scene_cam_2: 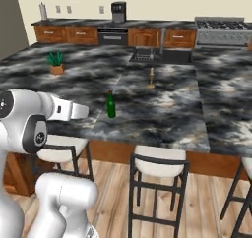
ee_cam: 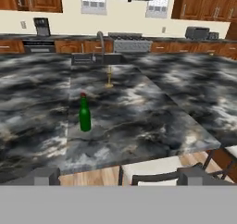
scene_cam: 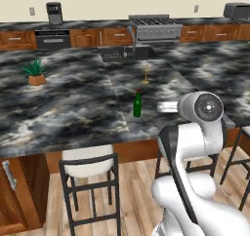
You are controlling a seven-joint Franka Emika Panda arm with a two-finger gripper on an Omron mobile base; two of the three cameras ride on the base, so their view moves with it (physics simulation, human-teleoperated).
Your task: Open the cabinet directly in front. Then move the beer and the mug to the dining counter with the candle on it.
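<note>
Nearest, the gripper (ee_cam: 118, 176) hangs above the stools at the near edge of the dining counter (ee_cam: 152, 126), its jaws spread wide with nothing between them. On the marble just past that edge, the beer (ee_cam: 84, 114) stands upright, long axis vertical, red cap pointing up. Farther along the same top, the candle (ee_cam: 109, 77) stands upright in its holder, well apart from the bottle and near the sink (ee_cam: 95, 59)

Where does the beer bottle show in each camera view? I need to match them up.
Left base view: beer upright on the dining counter, centre, near the front edge.
Right base view: beer left of centre.
Hand view: beer left of centre.
Shared landmark: the candle beyond it.
</note>
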